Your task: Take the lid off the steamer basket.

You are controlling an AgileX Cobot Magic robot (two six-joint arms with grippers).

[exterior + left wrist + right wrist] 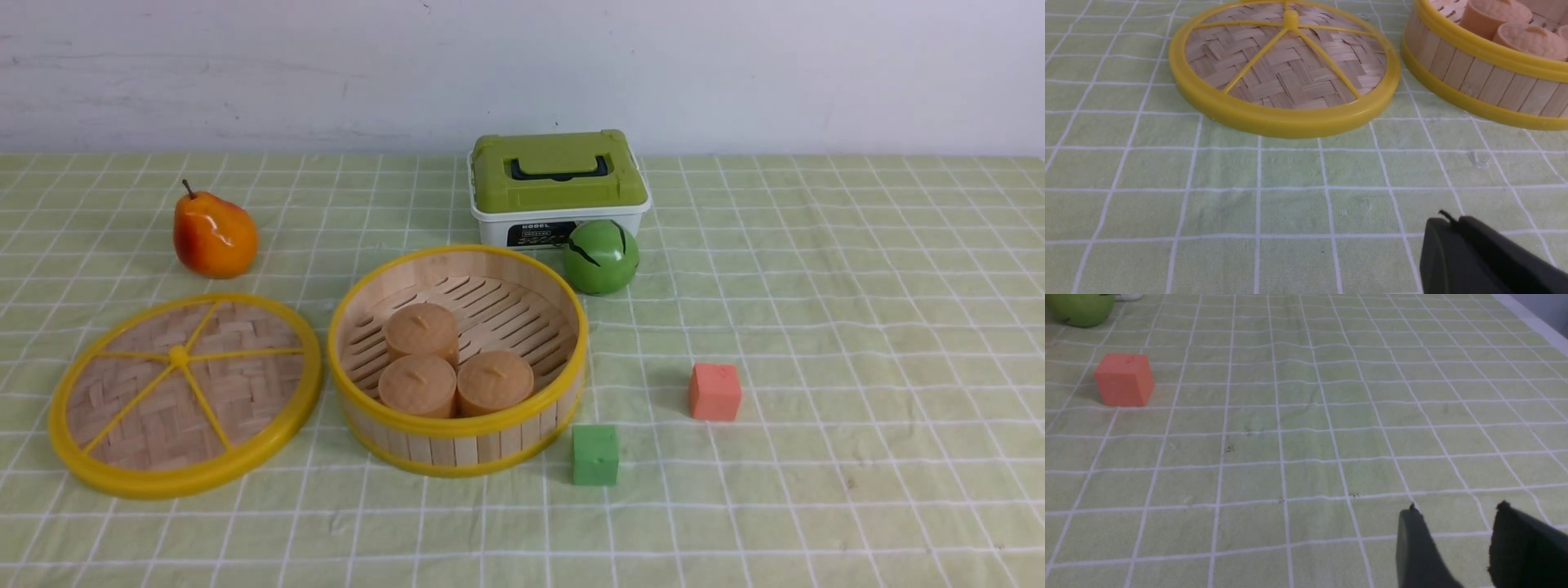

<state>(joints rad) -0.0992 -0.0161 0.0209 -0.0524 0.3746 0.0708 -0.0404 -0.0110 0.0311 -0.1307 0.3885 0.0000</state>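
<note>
The lid (pixel 186 395), a woven bamboo disc with a yellow rim, spokes and centre knob, lies flat on the cloth to the left of the steamer basket (pixel 457 429). The basket stands uncovered, with three tan round buns (pixel 424 328) on its slatted floor. Neither arm shows in the front view. In the left wrist view the lid (pixel 1286 69) and the basket's slatted wall (pixel 1474 81) lie well ahead of my left gripper (pixel 1451 220). Its fingers are pressed together over bare cloth. My right gripper (pixel 1457 510) is open above the cloth, holding nothing.
An orange pear (pixel 214 237) sits behind the lid. A white box with a green lid (pixel 558 184) and a green ball (pixel 601 256) stand behind the basket. A red cube (pixel 714 392) and a green cube (pixel 595 455) lie to the basket's right.
</note>
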